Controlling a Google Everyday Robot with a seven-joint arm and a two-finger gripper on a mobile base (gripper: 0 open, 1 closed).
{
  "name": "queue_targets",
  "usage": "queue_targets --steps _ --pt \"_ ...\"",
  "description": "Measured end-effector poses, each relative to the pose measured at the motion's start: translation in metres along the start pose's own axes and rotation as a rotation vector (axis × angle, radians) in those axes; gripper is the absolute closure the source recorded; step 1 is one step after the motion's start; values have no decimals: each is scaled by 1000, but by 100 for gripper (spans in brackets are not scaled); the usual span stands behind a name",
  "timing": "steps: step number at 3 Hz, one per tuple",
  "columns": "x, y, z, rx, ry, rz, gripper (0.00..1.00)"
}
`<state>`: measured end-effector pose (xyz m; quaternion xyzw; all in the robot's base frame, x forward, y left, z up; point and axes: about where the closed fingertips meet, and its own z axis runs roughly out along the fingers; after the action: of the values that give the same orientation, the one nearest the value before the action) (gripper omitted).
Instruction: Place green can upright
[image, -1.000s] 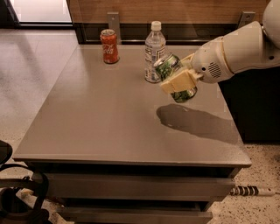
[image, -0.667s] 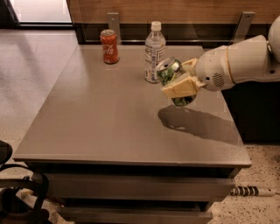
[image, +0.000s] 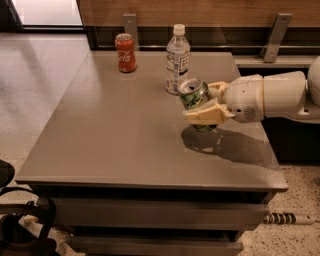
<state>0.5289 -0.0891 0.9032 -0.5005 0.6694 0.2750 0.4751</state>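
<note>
The green can (image: 195, 99) is held in my gripper (image: 202, 104), tilted with its silver top facing up and left, its lower end just above or touching the grey table (image: 115, 135). The gripper's pale fingers (image: 204, 116) are shut on the can from both sides. The white arm (image: 270, 96) reaches in from the right. The can is right of the table's middle, just in front of the clear bottle.
A clear plastic bottle with a white cap (image: 177, 61) stands right behind the green can. A red cola can (image: 125, 53) stands upright at the table's far left. A wooden wall with metal brackets (image: 274, 37) runs behind the table.
The arm has lowered and moved slightly left with the green can, bringing it closer to the table top. The bottle and the red can have not moved.
</note>
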Motion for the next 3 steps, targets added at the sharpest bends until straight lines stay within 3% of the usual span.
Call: queue_targets --steps 3 --pt "5 13 36 -84 -111 15 100"
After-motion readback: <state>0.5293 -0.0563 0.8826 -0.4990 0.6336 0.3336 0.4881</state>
